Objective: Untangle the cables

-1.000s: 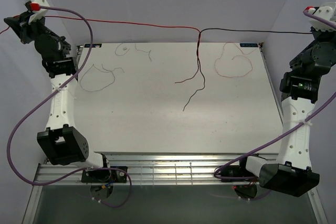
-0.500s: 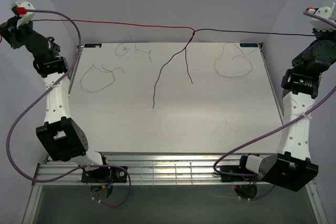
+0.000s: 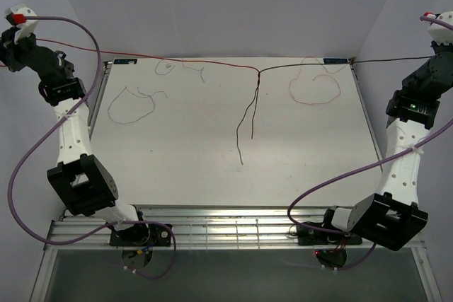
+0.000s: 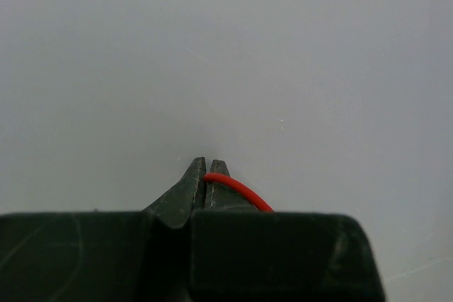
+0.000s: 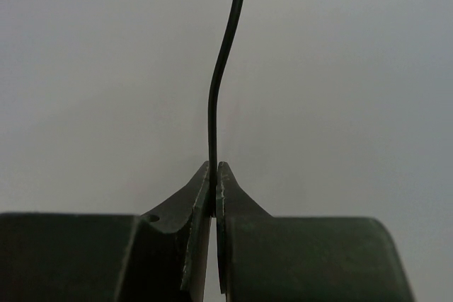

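Note:
A red cable [image 3: 148, 56] and a black cable [image 3: 340, 63] hang stretched across the back of the table and meet in a twist [image 3: 259, 73] above its middle. Two loose tails [image 3: 244, 125] dangle from the twist toward the table. My left gripper [image 3: 8, 42], raised at the far left, is shut on the red cable [image 4: 237, 190], as the left wrist view [image 4: 205, 167] shows. My right gripper [image 3: 444, 51], raised at the far right, is shut on the black cable [image 5: 214, 104], whose end sticks up past the fingertips [image 5: 214, 167].
Fine strands lie on the white table [image 3: 177, 160]: a grey loop [image 3: 131, 107] at the left, small greenish curls [image 3: 166, 67] at the back, a pale red loop [image 3: 311, 88] at the right. Purple hoses [image 3: 21, 167] hang beside both arms. A metal rail [image 3: 226, 228] runs along the near edge.
The stretched cables and their twist have dropped lower. The dangling tails have swung closer together. Both arms have shifted slightly outward.

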Controlling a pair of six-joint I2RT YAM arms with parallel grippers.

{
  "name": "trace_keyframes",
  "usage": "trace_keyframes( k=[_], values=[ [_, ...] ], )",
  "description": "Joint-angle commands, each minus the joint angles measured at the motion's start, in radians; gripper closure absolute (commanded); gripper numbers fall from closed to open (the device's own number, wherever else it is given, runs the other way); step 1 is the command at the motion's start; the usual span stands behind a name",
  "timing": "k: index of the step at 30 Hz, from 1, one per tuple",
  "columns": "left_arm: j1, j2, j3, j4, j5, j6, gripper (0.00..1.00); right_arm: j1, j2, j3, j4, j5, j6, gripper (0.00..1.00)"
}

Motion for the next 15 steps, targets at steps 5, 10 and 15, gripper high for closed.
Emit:
trace_keyframes(
  k=[5, 10, 15],
  values=[
    [0.013, -0.004, 0.021, -0.033, 0.004, -0.033, 1.00, -0.036, -0.013, 0.008, 0.041, -0.056, 0.039, 0.92],
    [0.021, 0.005, 0.007, -0.002, 0.004, -0.013, 1.00, -0.070, -0.033, -0.066, 0.116, -0.049, -0.027, 0.92],
    [0.058, 0.027, 0.013, -0.016, 0.001, -0.038, 1.00, -0.146, -0.053, -0.103, 0.154, -0.078, -0.013, 0.92]
  ],
)
